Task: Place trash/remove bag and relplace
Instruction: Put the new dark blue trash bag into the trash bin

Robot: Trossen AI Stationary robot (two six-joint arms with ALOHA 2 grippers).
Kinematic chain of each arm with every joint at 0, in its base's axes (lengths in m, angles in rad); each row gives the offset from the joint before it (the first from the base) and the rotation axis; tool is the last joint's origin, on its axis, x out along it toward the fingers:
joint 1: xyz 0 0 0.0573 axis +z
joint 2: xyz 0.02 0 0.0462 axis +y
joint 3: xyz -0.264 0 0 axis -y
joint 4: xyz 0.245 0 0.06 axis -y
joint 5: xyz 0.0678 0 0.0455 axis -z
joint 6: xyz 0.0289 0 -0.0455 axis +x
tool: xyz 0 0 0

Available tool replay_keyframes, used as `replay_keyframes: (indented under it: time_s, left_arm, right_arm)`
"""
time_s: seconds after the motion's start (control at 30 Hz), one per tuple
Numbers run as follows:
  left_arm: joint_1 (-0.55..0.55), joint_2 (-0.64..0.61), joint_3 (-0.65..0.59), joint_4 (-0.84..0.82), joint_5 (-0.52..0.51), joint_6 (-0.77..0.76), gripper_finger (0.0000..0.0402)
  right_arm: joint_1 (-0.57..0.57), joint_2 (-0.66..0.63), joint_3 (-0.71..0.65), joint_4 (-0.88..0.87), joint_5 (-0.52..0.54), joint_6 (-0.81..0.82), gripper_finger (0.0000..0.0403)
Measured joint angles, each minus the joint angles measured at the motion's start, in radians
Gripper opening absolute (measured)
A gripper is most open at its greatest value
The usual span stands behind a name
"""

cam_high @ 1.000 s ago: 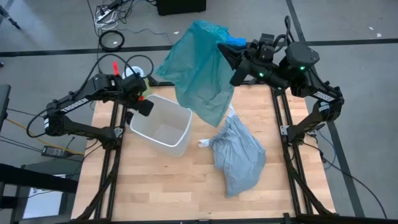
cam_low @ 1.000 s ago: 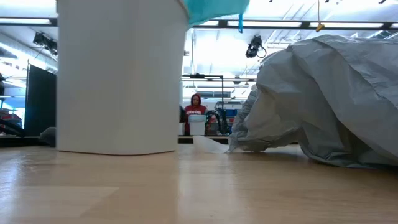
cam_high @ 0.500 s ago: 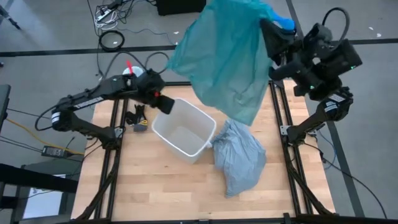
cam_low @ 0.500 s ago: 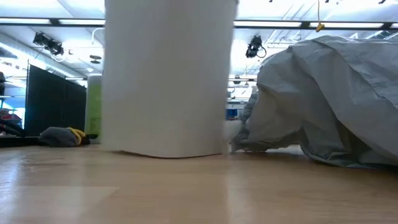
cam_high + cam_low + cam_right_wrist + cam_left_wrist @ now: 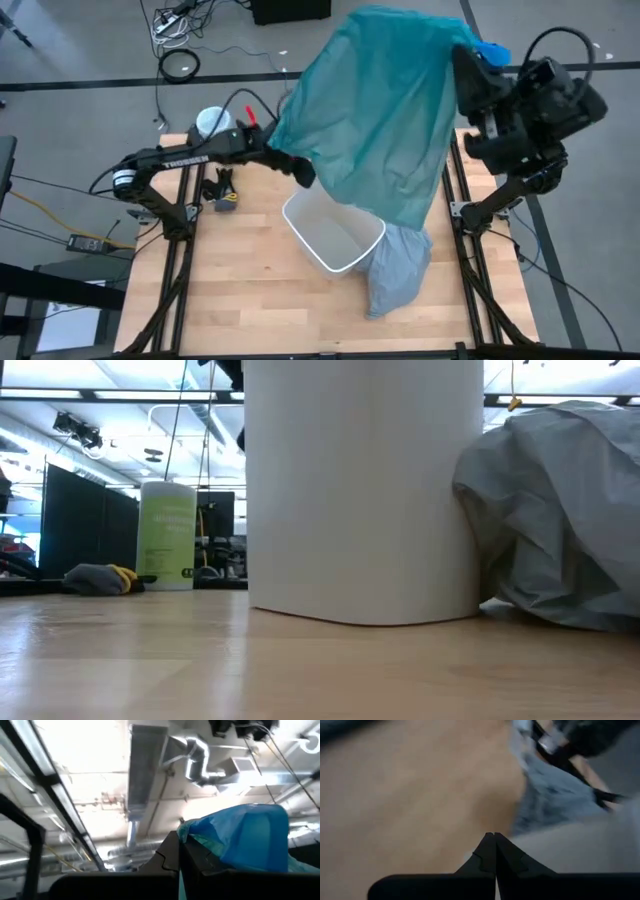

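Observation:
The white bin (image 5: 335, 232) (image 5: 365, 490) stands upright on the table's middle. Its right side meets the pale grey bag (image 5: 398, 275) (image 5: 565, 510), which lies slumped on the wood. My left gripper (image 5: 303, 177) (image 5: 490, 836) is shut at the bin's far-left rim. High over the far right, my right gripper (image 5: 470, 62) (image 5: 178, 840) points upward, shut on a teal-green plastic bag (image 5: 380, 110). That bag hangs spread out and hides the bin's far corner. The trash does not show. My left gripper meets the bin at its far-left rim (image 5: 296, 197), slanting down from the table's left. Whether the shut fingers press against the rim or pinch it cannot be told. The bin stands on its base. My right gripper pinches the teal bag's bunched blue top edge (image 5: 220, 837) between its two fingers, which point up and away. The bag is lifted clear and hangs slack below them as a wide sheet, its lower edge (image 5: 410, 212) above the bin and the grey bag.
A green-labelled wipes canister (image 5: 212, 122) (image 5: 180, 535) stands at the table's far left. A dark and yellow tool (image 5: 222, 190) (image 5: 100, 576) lies near it. Cables (image 5: 180, 65) lie on the floor beyond the far edge. Bare wood (image 5: 260, 300) spreads across the near half.
My left gripper has gone toward the table's right edge and a little nearer. The bin has slid with it, turning, until it met the grey bag. My right gripper has risen, swung right and tipped upward, carrying the teal bag higher; the bag has spread out wider.

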Motion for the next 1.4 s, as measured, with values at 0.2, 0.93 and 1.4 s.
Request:
replay_keyframes:
  time_s: [0.2, 0.93, 1.4]
  left_arm:
    - [0.160, -0.019, 0.125, -0.117, -0.052, 0.089, 0.0001]
    - [0.196, -0.243, 0.862, -0.231, 0.216, 0.102, 0.0001]
    - [-0.173, -0.231, 0.603, -0.048, 0.319, 0.139, 0.0001]
  right_arm:
    - [0.070, 0.024, -0.001, -0.035, -0.067, -0.031, 0.0000]
    - [-0.004, 0.166, -0.003, 0.092, -0.021, -0.360, 0.0000]
    - [-0.125, 0.169, -0.012, 0.063, 0.118, -0.342, 0.0000]
